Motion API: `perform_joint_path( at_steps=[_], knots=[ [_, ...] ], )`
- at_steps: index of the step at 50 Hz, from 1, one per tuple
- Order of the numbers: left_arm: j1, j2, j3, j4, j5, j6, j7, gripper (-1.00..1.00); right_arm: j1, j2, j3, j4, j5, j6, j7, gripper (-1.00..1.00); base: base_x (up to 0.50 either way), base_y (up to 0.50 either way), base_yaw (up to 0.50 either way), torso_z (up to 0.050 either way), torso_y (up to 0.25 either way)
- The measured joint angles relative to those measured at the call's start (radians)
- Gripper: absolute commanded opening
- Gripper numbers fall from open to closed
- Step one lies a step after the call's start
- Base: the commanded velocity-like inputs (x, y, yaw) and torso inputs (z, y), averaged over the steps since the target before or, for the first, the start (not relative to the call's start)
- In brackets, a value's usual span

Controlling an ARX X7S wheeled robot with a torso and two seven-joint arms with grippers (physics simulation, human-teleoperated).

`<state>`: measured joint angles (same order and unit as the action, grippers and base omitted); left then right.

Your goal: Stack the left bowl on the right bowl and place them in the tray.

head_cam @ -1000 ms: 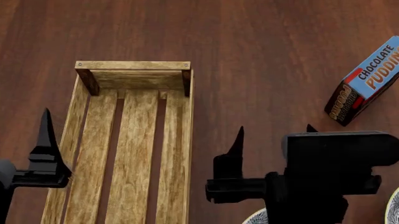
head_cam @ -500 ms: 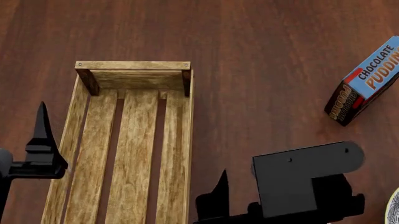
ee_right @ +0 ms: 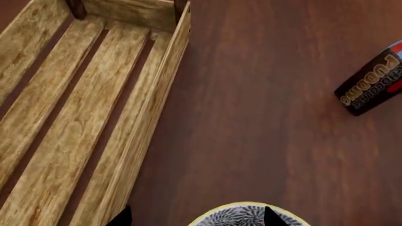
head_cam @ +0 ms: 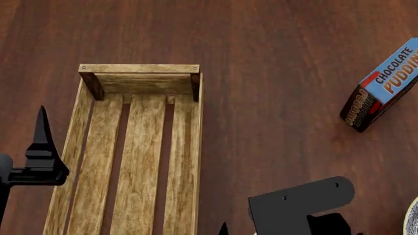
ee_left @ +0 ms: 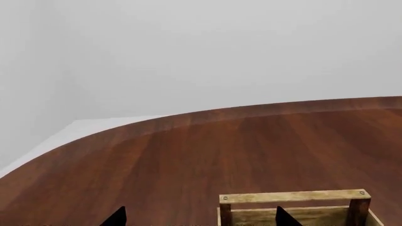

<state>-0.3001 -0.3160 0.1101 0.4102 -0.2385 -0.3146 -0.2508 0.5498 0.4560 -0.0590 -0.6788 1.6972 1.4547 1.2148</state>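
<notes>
The tray (head_cam: 139, 147), a long crate of light wooden slats, lies empty left of centre. In the right wrist view a bowl (ee_right: 246, 214) with a yellow rim and a black-and-white pattern shows at the frame's edge, beside the tray's (ee_right: 75, 117) long side. My right gripper (ee_right: 197, 219) is open above it; one fingertip (ee_right: 274, 216) overlaps its rim. In the head view my right arm (head_cam: 300, 205) hides that bowl. A sliver of the other bowl (head_cam: 412, 218) shows at the right edge. My left gripper (ee_left: 199, 220) is open and empty, over the tray's (ee_left: 292, 197) left wall.
A blue chocolate pudding box (head_cam: 384, 84) lies tilted on the dark wooden table (head_cam: 274, 58) at the far right, also visible as a box (ee_right: 372, 85) in the right wrist view. The table's curved far edge (ee_left: 163, 120) shows in the left wrist view.
My right arm has drawn back toward the near edge of the head view and now covers the bowl next to the tray. The left gripper has barely moved.
</notes>
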Motion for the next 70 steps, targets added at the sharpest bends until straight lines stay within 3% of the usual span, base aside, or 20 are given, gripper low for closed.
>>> perform_joint_path(
  at_steps=[22,46,70],
  knots=[
    [0.002,-0.009,0.007,0.007,-0.003,-0.006,-0.007,1.0,-0.115,0.029,-0.033,-0.036,0.015,-0.044,-0.004,1.0,0.0,0.0,0.0,0.0,0.0],
    [0.003,-0.016,0.016,0.002,-0.007,0.003,-0.01,1.0,-0.294,0.036,-0.044,-0.061,-0.249,-0.104,-0.258,1.0,0.0,0.0,0.0,0.0,0.0],
    [0.005,-0.024,0.024,0.007,-0.008,0.003,-0.016,1.0,-0.392,0.061,-0.112,-0.029,-0.424,-0.205,-0.41,1.0,0.0,0.0,0.0,0.0,0.0]
  ],
)
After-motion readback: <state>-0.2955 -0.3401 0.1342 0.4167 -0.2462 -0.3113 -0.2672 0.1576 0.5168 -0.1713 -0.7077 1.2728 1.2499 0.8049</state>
